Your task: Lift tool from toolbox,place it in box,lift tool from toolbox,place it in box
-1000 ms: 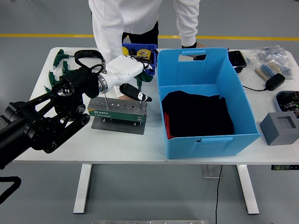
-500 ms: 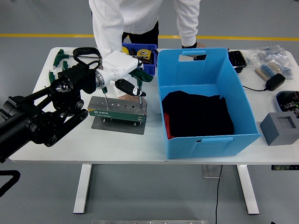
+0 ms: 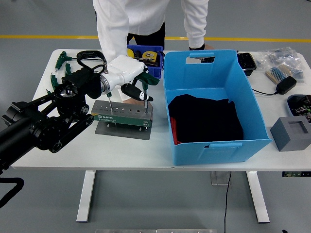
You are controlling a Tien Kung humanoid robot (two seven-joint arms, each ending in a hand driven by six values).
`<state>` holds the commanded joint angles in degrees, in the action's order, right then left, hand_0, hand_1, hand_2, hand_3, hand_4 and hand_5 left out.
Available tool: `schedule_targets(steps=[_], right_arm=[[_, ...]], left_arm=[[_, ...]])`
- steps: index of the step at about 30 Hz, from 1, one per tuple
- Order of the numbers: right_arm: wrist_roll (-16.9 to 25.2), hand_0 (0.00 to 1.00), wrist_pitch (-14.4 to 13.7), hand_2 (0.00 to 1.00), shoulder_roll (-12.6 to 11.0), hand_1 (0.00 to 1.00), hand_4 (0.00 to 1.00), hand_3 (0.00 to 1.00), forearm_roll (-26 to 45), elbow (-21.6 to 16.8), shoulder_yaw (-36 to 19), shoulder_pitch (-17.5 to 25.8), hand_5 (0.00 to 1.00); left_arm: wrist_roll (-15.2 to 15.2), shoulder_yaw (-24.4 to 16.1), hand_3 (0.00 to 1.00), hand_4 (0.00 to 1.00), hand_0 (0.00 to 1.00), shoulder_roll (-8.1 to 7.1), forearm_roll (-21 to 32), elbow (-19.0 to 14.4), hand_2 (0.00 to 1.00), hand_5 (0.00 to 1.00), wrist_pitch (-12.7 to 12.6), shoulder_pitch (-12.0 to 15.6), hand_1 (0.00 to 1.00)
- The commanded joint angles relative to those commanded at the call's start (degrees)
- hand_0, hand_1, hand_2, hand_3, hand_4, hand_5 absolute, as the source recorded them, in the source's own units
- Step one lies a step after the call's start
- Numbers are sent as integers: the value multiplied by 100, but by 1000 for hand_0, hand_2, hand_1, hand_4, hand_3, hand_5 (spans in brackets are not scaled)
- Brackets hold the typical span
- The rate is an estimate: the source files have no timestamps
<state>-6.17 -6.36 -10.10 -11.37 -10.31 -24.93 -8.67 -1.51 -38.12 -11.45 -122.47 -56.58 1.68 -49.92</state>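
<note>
Reaching in from the left, the robot's left hand (image 3: 127, 77) hovers over the far end of the toolbox (image 3: 122, 115), a grey and green drilled stand with tools standing upright in its holes. Its dark fingers (image 3: 135, 91) curl down around the green handle of a tool (image 3: 144, 97) planted near the stand's right end, and I'd say they have closed on it, though the white hand shell hides most of the contact. The tool's shaft looks seated in its hole, so by my reckoning the lift has not properly begun. Another thin tool (image 3: 109, 103) stands further left in the stand, untouched. Just beside the stand to the right sits the blue box (image 3: 214, 141), holding dark folded cloth with a bit of red showing; I can see no tool lying in it, though one could be hidden in the folds. So as far as I can tell, both lifts and both placings are ahead. A person in white sleeves (image 3: 112, 34) leans over the table's far side, one hand down behind the robot's hand. The right arm is nowhere to be seen.
</note>
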Motion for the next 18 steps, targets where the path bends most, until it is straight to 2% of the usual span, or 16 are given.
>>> schedule_targets(steps=[3,4,9,10,15,16,18], right_arm=[[2,701,-8,777,0,711,992,762,-20,0,-14,0,787],[2,698,-10,777,-1,711,990,754,-23,0,-15,-1,784],[-1,698,-4,777,-14,711,990,754,-36,0,40,-18,784],[1,699,-3,777,-15,709,989,751,-29,0,53,-19,782],[8,699,-8,777,-15,709,989,751,-22,0,78,-17,782],[11,696,-7,772,-17,708,988,748,-15,0,93,-18,780],[14,696,-8,772,-19,708,988,748,-18,0,100,-19,780]], left_arm=[[-13,25,417,998,389,22,7,28,285,635,-7,-2,278],[-15,30,367,998,337,25,9,34,249,632,-12,-3,227],[-23,53,367,998,337,51,12,82,249,632,-78,-28,227],[-24,59,316,998,290,55,17,87,219,627,-87,-30,187],[-32,97,316,998,290,87,44,114,219,627,-111,-37,187],[-34,105,284,998,263,91,47,120,197,623,-112,-39,164],[-38,120,284,998,263,96,52,131,197,623,-112,-45,164]])
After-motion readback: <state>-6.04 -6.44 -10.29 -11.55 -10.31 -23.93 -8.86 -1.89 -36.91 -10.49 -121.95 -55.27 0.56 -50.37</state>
